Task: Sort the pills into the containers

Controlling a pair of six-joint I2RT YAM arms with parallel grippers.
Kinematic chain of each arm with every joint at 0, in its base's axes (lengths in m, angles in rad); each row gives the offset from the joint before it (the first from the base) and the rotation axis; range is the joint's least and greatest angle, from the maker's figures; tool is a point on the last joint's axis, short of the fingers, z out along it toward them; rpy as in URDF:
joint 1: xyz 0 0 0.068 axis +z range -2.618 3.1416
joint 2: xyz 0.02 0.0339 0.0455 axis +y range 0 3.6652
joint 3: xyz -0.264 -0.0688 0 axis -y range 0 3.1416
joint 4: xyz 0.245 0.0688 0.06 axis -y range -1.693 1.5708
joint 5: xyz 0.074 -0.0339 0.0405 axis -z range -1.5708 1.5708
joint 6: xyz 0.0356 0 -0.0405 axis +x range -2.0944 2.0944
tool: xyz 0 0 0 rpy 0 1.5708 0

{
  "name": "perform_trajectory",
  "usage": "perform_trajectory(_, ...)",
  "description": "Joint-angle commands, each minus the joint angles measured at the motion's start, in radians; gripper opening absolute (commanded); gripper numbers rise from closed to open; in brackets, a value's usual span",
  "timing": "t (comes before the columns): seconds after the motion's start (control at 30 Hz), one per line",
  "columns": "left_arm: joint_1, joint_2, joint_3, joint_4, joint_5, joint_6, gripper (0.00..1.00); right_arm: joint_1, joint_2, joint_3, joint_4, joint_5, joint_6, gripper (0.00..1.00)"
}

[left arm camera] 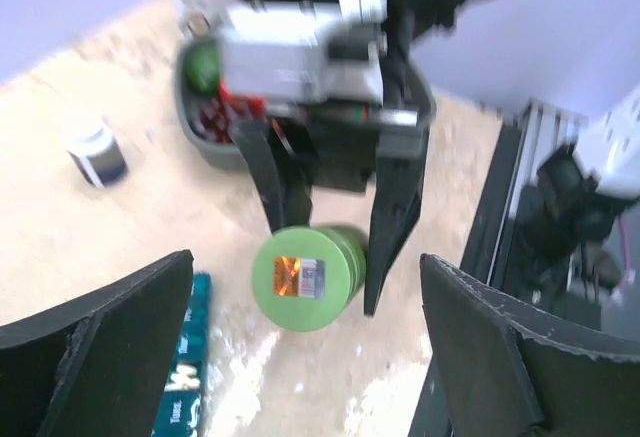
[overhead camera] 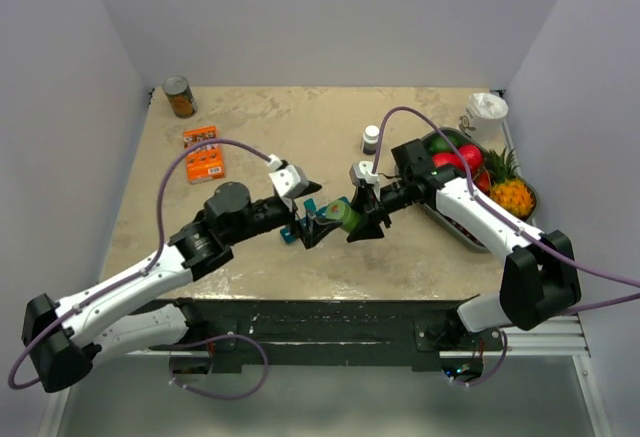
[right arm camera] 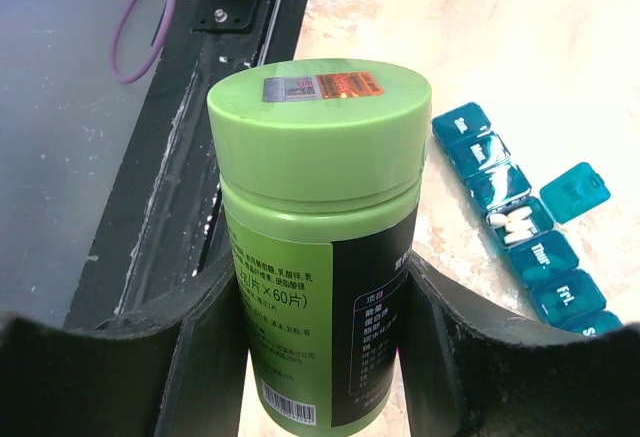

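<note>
My right gripper [right arm camera: 325, 279] is shut on a green pill bottle [right arm camera: 320, 247] with its green cap on, held off the table at mid-front [overhead camera: 347, 215]. The containers, a teal pill organiser [right arm camera: 530, 232], lie on the table beside it. One compartment stands open with white pills [right arm camera: 510, 225] inside, its lid [right arm camera: 573, 192] flipped out. My left gripper [left arm camera: 305, 357] is open wide and faces the bottle's cap [left arm camera: 305, 277] from a short way off, touching nothing. The organiser [left arm camera: 185, 367] shows beside the left gripper's left finger.
A grey fruit tray [left arm camera: 195, 137] sits at the right behind the right arm. A small dark bottle with a white cap [overhead camera: 371, 138] stands mid-table. An orange box [overhead camera: 203, 152] and a tin can [overhead camera: 180, 97] are at the back left. The table's front edge and metal rail [right arm camera: 200, 157] run close by.
</note>
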Motion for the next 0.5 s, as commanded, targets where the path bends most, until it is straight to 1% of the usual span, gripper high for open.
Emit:
perform_trajectory(0.0, 0.035, -0.132, -0.026, 0.147, -0.124, -0.129, 0.99, 0.0, -0.019, 0.043, 0.016, -0.012, 0.004, 0.0)
perform_trajectory(0.03, 0.041, -0.147, -0.023, 0.121, -0.134, -0.162, 0.99, -0.001, -0.021, 0.043, 0.014, -0.01, 0.003, 0.0)
perform_trajectory(0.07, 0.047, -0.173, -0.018, 0.093, -0.159, -0.242, 0.99, -0.001, -0.021, 0.043, 0.014, -0.01, 0.003, 0.0)
perform_trajectory(0.1, 0.056, -0.183, -0.012, 0.062, -0.212, -0.289, 0.99, -0.001, -0.023, 0.043, 0.014, -0.007, 0.001, 0.0)
perform_trajectory(0.13, 0.064, -0.197, 0.003, -0.012, -0.239, -0.338, 0.99, 0.0, -0.023, 0.043, 0.013, -0.007, 0.001, 0.0)
perform_trajectory(0.17, 0.071, -0.201, 0.008, -0.043, -0.253, -0.425, 0.99, -0.001, -0.021, 0.043, 0.016, -0.006, 0.003, 0.0)
perform_trajectory(0.23, 0.093, -0.201, 0.002, -0.088, -0.233, -0.497, 0.99, -0.001, -0.019, 0.044, 0.014, -0.003, 0.003, 0.0)
perform_trajectory(0.27, 0.098, -0.197, -0.001, -0.1, -0.224, -0.589, 0.99, -0.001, -0.018, 0.044, 0.016, 0.0, 0.003, 0.0)
perform_trajectory(0.33, 0.099, -0.174, -0.007, -0.116, -0.214, -0.672, 0.99, 0.0, -0.019, 0.044, 0.014, 0.002, 0.003, 0.0)
perform_trajectory(0.37, 0.099, -0.163, -0.003, -0.161, -0.214, -0.747, 0.99, -0.001, -0.021, 0.044, 0.014, 0.004, 0.004, 0.0)
perform_trajectory(0.47, 0.099, -0.097, 0.048, -0.263, -0.239, -0.847, 0.99, 0.0, -0.019, 0.043, 0.019, 0.005, 0.006, 0.0)
